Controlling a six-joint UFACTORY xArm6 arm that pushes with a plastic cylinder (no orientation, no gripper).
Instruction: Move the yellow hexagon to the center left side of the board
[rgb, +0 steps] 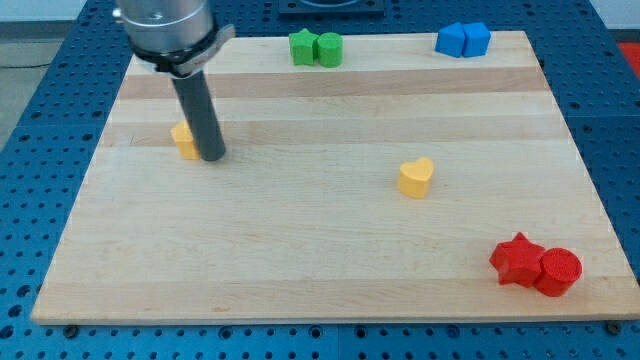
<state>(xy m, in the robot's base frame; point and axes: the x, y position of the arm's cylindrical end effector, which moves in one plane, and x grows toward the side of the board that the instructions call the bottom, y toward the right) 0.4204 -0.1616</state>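
The yellow hexagon lies on the wooden board at the view's left, in its upper half. It is partly hidden behind my rod. My tip rests on the board right against the hexagon's right side. A yellow heart-shaped block lies right of the board's middle.
Two green blocks, a star and a cylinder, sit at the top edge. Two blue blocks sit at the top right. A red star and a red cylinder touch at the bottom right.
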